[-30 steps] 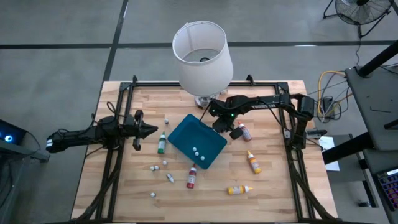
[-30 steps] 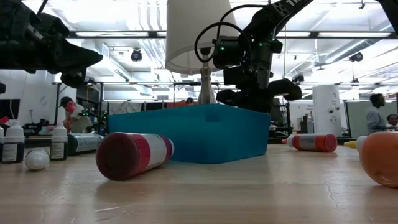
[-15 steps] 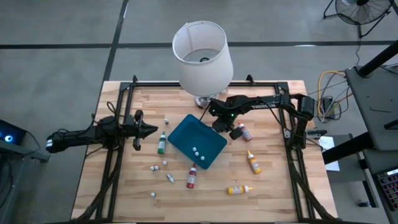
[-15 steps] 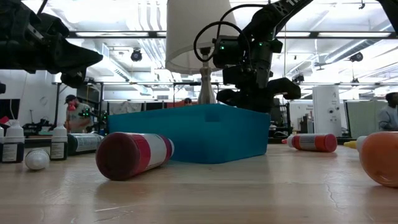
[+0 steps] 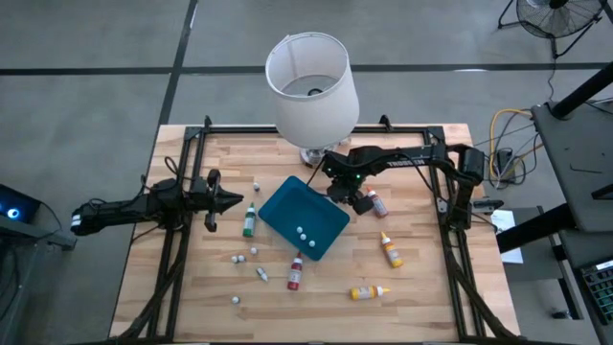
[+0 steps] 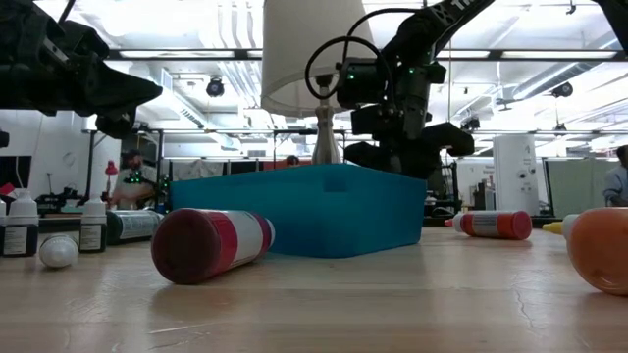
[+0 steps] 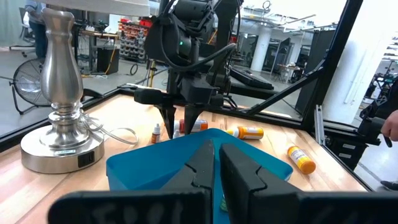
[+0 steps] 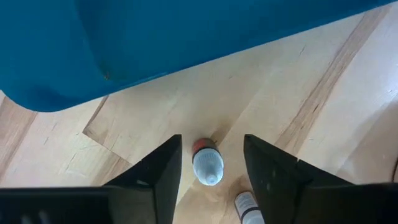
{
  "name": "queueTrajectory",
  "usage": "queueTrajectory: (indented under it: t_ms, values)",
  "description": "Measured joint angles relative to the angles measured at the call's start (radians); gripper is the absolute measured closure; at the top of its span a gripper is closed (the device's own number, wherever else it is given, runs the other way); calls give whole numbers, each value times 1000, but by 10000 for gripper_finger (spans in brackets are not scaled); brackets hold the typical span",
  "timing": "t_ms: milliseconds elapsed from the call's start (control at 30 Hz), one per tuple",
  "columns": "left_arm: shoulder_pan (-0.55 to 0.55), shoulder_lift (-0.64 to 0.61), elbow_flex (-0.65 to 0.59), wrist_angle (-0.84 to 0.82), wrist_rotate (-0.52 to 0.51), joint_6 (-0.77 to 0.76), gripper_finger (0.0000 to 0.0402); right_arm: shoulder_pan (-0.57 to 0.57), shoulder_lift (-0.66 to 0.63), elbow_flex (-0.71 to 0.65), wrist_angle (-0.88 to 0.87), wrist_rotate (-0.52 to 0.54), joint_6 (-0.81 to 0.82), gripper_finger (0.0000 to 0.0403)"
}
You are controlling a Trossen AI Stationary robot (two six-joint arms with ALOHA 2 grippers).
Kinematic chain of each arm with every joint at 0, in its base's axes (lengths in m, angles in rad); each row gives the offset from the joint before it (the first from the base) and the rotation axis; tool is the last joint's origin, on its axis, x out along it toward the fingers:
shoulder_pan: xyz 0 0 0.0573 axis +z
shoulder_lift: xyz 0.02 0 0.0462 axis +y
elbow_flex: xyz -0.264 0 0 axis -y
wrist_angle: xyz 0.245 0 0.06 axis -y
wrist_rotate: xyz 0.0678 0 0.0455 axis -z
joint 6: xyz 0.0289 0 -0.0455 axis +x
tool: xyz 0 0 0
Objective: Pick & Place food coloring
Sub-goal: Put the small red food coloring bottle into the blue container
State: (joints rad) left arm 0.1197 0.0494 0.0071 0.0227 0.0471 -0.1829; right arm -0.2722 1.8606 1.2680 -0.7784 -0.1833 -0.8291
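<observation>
The right gripper (image 8: pixel 211 163) hangs over the desk (image 5: pixel 421 287) just past the far right edge of the teal tray (image 5: pixel 303 217), its two fingers (image 8: pixel 163 171) parted with a small upright bottle (image 8: pixel 207 163) between them, white tip up and a red band below; the fingers stand on either side of it and do not press on it. A second small bottle (image 8: pixel 247 205) stands just beside it. From above, a red-banded bottle (image 5: pixel 376 202) lies on the wood just right of that gripper. The lamp base (image 7: pixel 61 144) stands near on the far side, its white shade (image 5: pixel 310 86) overhanging the far part of the desk, and its cord (image 7: pixel 118 135) trails toward the tray. Inside the tray lie small white pieces (image 5: pixel 303 232). Other food coloring lies spread around: a green bottle (image 5: pixel 249 220) left of the tray, a red bottle (image 5: pixel 295 272) at the tray's near corner, an orange bottle (image 5: pixel 390 249) to the right and a yellow-orange bottle (image 5: pixel 368 291) nearer the front edge. Loose white caps (image 5: pixel 238 259) and tiny vials dot the left front. The left gripper (image 5: pixel 235 200) waits at the left side, well apart from the tray, fingers (image 7: pixel 238 177) closed on nothing, the green bottle just beside its tip.
</observation>
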Motion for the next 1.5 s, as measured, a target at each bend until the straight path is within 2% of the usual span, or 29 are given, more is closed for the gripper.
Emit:
queueTrajectory:
  t_ms: [700, 1067, 1233, 1500]
  values:
    - [0, 0, 0, 0, 0, 0, 402, -13, 1, -31, -3, 2, -6, 247]
    - [0, 0, 0, 0, 0, 0, 402, -13, 2, -35, -4, 1, -8, 265]
    - [0, 0, 0, 0, 0, 0, 402, -13, 2, -35, -3, 1, -8, 286]
    - [0, 0, 0, 0, 0, 0, 402, -13, 2, -35, 0, 0, -12, 343]
